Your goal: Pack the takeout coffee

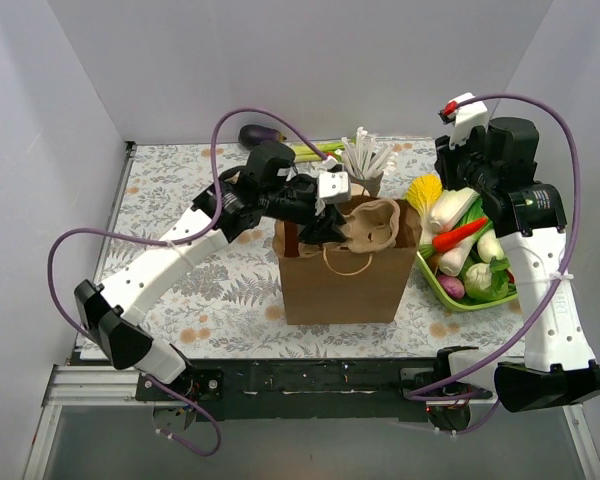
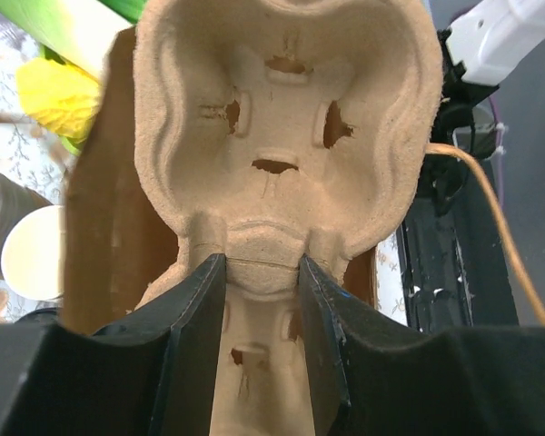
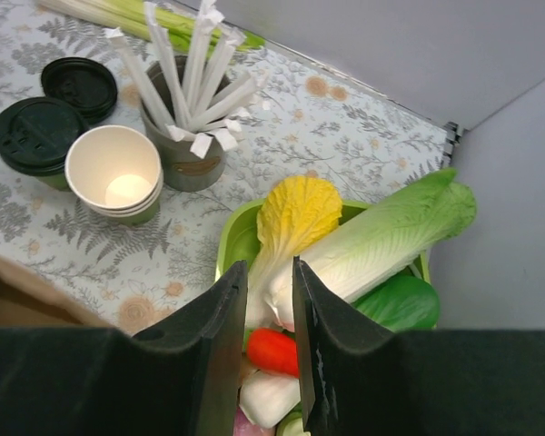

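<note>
Left hand grips pulp carrier atop paper bag.

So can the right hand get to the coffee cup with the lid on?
Probably yes. The right hand is empty above the vegetable tray, and the coffee stands in the open beside the stack of cups.

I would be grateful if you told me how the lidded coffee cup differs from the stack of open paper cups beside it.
The lidded coffee cup is capped with a black lid; the stack of paper cups is open, showing a cream-white inside. The lidded coffee cup appears single; the stack of paper cups shows several nested rims. Both stand upright, side by side, on the floral table.
</note>
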Controlling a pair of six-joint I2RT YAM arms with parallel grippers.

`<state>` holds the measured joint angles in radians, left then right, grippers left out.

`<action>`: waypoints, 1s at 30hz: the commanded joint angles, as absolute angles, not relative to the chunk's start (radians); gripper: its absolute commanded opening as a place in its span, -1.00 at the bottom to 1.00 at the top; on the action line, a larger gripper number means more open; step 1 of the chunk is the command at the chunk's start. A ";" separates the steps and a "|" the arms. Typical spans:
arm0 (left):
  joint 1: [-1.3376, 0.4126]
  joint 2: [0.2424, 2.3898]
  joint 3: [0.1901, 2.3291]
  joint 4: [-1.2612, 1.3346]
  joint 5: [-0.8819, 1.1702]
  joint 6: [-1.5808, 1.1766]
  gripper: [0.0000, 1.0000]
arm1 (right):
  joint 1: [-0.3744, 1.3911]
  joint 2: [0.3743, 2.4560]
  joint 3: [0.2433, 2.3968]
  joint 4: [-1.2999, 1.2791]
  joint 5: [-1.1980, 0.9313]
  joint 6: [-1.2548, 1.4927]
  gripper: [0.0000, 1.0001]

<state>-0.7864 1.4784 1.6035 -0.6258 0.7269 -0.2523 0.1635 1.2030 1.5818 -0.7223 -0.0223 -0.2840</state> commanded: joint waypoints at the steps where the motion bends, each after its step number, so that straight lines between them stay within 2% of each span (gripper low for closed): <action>1: -0.804 1.525 1.672 -0.767 0.672 -0.156 -1.00 | 0.161 1.181 1.571 -0.709 -0.172 -0.296 -0.32; 16: -0.890 1.661 1.854 -0.974 0.417 -0.207 -1.00 | 0.161 1.128 1.408 -0.768 -0.209 -0.316 -0.32; 23: -0.903 1.625 1.786 -1.065 0.348 -0.209 -1.00 | 0.161 1.092 1.344 -0.801 -0.284 -0.319 -0.31; 30: -0.940 1.672 1.815 -1.080 0.313 -0.203 -1.00 | 0.161 1.080 1.260 -0.870 -0.333 -0.313 -0.33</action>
